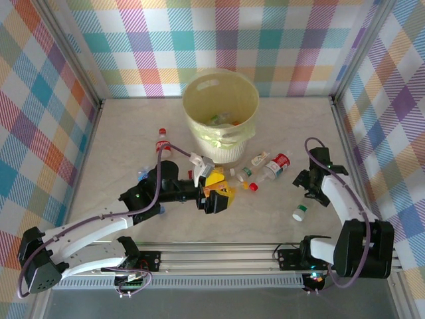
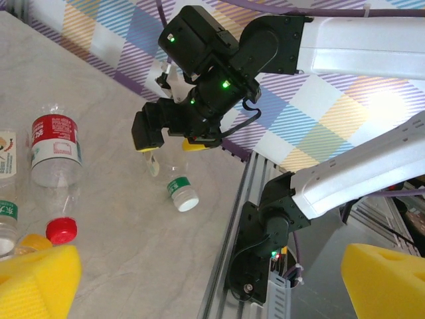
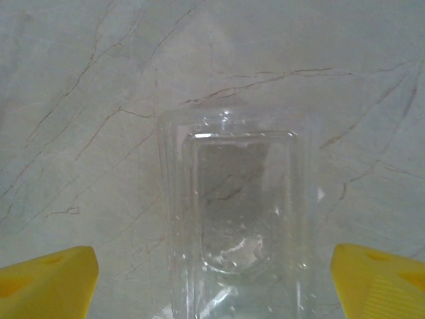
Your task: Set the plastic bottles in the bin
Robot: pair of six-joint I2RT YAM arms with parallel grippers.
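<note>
Two claws stand open. Our right gripper (image 3: pixel 212 282) straddles a clear bottle (image 3: pixel 239 219) lying on the table (image 3: pixel 80 100), its pads (image 3: pixel 46 279) not touching it. We should lower squarely and close across its body before carrying it to the bin (image 1: pixel 189 93). Our left gripper (image 1: pixel 216 191) gapes empty.

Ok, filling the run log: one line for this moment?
left gripper open, empty | right gripper open over green-labelled bottle | other bottles loose by bin

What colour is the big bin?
Pale yellow. The bin has a light yellow-green bag inside it. It shows best in the top external view.
</note>
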